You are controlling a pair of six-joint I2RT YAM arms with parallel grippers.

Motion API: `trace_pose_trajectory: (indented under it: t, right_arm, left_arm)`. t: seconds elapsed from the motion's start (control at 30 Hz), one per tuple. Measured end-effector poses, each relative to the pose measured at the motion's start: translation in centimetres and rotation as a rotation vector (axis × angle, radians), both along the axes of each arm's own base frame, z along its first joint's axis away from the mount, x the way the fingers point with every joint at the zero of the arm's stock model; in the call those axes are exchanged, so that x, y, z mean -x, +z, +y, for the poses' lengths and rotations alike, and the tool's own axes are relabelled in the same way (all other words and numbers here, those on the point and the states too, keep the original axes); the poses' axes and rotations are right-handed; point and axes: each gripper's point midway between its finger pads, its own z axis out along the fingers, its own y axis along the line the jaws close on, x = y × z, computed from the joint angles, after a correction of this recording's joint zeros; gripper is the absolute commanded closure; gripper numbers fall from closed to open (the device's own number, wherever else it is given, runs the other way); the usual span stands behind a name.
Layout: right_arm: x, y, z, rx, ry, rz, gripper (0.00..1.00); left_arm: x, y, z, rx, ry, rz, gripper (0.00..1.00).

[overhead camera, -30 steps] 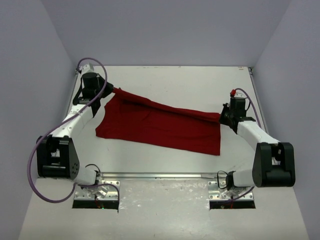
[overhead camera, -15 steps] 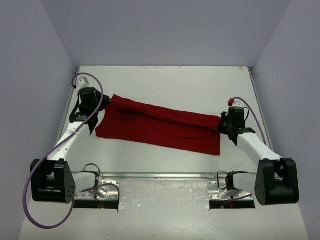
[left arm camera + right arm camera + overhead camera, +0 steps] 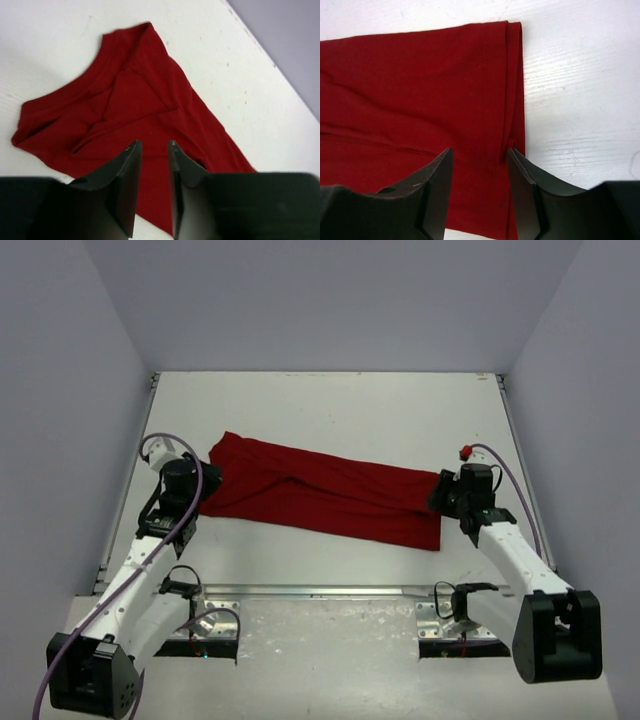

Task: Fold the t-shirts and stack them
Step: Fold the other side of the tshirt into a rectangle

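The dark red t-shirt (image 3: 320, 495) lies flat on the white table (image 3: 350, 405), folded lengthwise into a long band that slants from upper left to lower right. My left gripper (image 3: 207, 480) sits at the band's left end, jaws a little apart with nothing between them. In the left wrist view (image 3: 152, 145) it hovers over the shirt's collar end (image 3: 135, 100). My right gripper (image 3: 438, 498) is at the band's right end, open and empty. In the right wrist view (image 3: 480, 150) it hovers over the doubled hem edge (image 3: 410, 90).
Grey walls close in the table on the left, back and right. A metal rail (image 3: 320, 591) runs along the near edge between the two arm bases. Purple cables loop from both arms.
Both grippers carried the shirt's far edge toward the near side and down, laying it over the rest. Both have let go and now stand open over the ends.
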Motion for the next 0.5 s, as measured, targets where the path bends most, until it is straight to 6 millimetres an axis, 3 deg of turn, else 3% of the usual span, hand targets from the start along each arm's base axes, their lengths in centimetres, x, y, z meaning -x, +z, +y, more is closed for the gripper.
trace_pose_trajectory:
  t: [0.1, 0.17, 0.33, 0.43, 0.5]
  right_arm:
    - [0.0, -1.4, 0.3, 0.0, 0.006, 0.086, 0.49]
    - [0.0, -2.5, 0.5, 0.002, 0.011, 0.15, 0.48]
    - [0.8, -4.8, 0.9, 0.025, 0.023, 0.253, 0.6]
    - [0.6, -5.3, 0.6, 0.044, 0.009, 0.28, 0.63]
    - [-0.2, -5.4, 0.4, 0.056, 0.0, 0.293, 0.73]
  left_arm:
    - [1.0, 0.7, 1.4, -0.014, 0.078, -0.017, 0.37]
    - [1.2, 0.5, 1.8, -0.012, 0.114, -0.009, 0.37]
    - [0.8, -2.9, 1.8, -0.036, 0.114, 0.136, 0.41]
    - [0.7, -4.9, 1.7, -0.054, 0.109, 0.231, 0.34]
    - [0.9, -5.4, 1.7, -0.057, 0.105, 0.252, 0.34]
